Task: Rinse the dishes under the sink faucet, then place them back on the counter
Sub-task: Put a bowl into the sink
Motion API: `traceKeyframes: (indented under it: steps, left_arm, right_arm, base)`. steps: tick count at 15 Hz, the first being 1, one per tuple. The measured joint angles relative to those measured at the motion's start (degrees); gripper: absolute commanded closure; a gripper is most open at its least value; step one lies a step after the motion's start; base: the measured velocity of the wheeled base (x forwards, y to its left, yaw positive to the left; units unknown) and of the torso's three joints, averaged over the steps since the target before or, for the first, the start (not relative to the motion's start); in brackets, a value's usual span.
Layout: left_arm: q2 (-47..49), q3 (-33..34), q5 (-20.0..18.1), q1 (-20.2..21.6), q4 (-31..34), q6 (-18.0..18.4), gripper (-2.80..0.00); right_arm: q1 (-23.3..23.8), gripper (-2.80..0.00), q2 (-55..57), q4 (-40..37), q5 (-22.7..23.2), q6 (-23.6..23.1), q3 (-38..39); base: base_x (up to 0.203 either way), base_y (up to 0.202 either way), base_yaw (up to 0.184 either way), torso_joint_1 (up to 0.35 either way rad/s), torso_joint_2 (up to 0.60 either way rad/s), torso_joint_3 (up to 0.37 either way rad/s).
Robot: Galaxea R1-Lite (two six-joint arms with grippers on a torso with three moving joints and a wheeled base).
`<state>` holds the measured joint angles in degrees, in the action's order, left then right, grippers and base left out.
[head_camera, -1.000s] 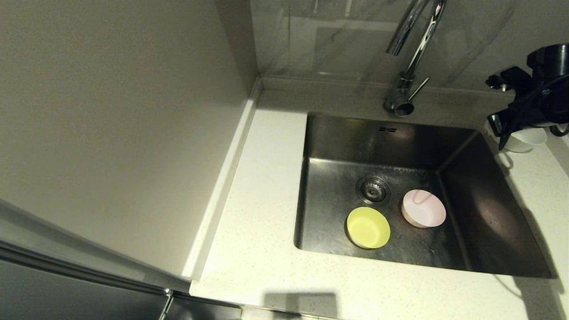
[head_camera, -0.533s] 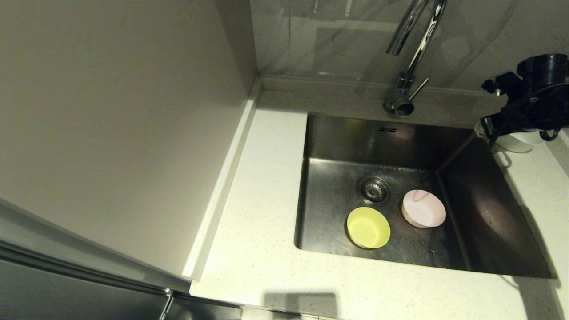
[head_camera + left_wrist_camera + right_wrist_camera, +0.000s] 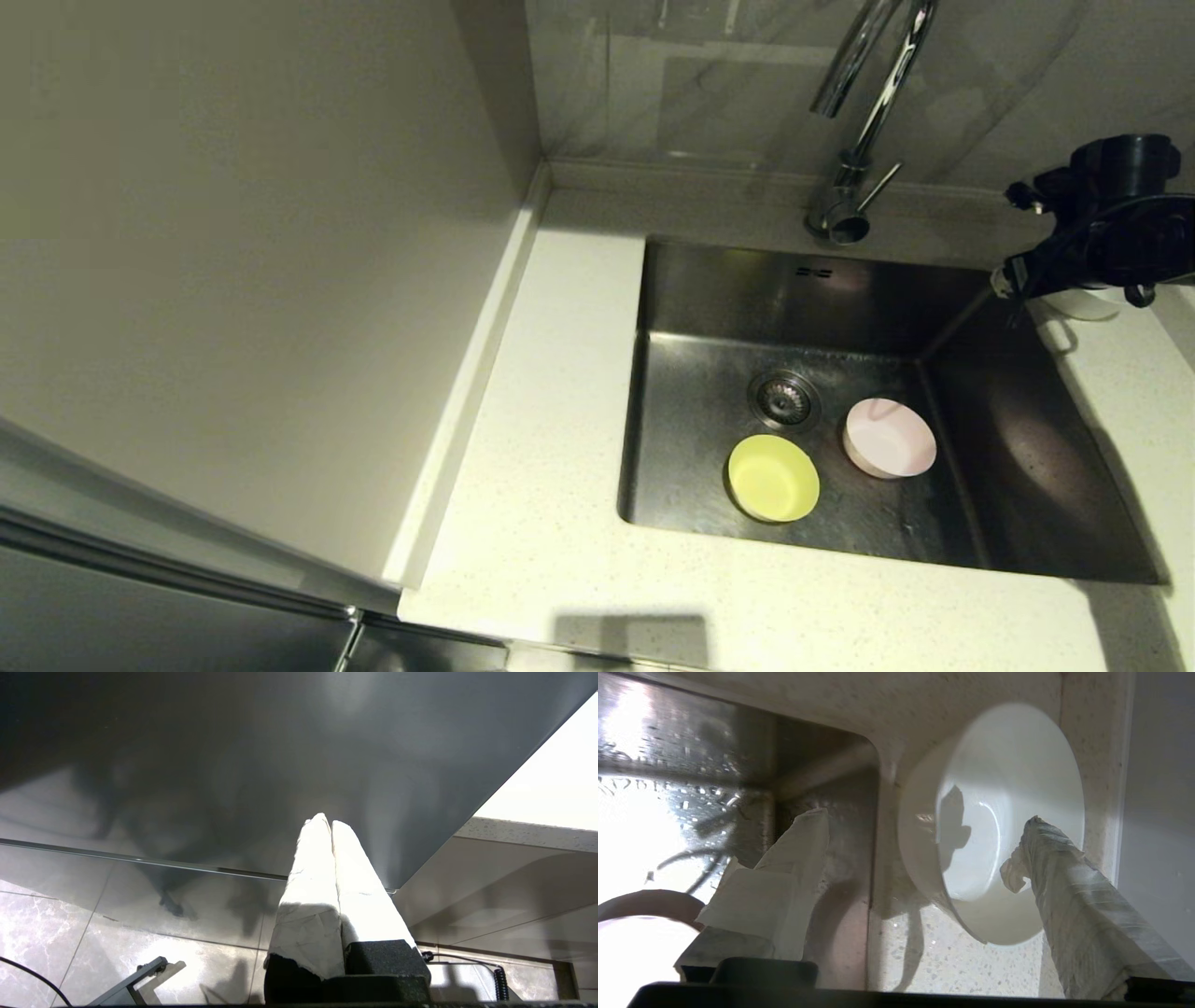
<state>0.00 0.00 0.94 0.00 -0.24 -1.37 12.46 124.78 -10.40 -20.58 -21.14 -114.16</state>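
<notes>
no readable text, no labels, no brand marks, no numbers, no signs anywhere

yellow bowl (image 3: 773, 478) and pale pink bowl (image 3: 890, 437) – white bowl (image 3: 999, 826) – steel-grey sink (image 3: 1027, 467), off-white speckled tabletop (image 3: 551, 448).

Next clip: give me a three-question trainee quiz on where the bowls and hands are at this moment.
1. True or false: the white bowl sits on the counter.
2. Which bowls lie in the sink?
A. yellow and pink
B. white and pink
C. all three
3. Fill in: the right hand is ____ around the white bowl.

Key:
1. True
2. A: yellow bowl, pink bowl
3. open

The left hand is parked, shut.
</notes>
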Motion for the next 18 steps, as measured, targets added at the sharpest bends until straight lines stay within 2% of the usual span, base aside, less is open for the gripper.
traceKeyframes:
  steps: [10,13,18]
  left_arm:
    - [0.0,0.0,0.0,0.0,0.0,0.0,0.0]
    - [0.0,0.0,0.0,0.0,0.0,0.0,0.0]
    - [0.0,0.0,0.0,0.0,0.0,0.0,0.0]
  right_arm:
    - [0.3,0.0,-0.2,-0.8,0.1,0.3,0.1]
    - [0.2,0.0,-1.5,-3.1,0.4,1.5,0.1]
    - [-3.9,0.0,-4.8,-7.0,0.6,4.6,0.3]
  base:
    - [0.0,0.0,0.0,0.0,0.0,0.0]
    - [0.0,0.0,0.0,0.0,0.0,0.0]
    - [0.0,0.0,0.0,0.0,0.0,0.0]
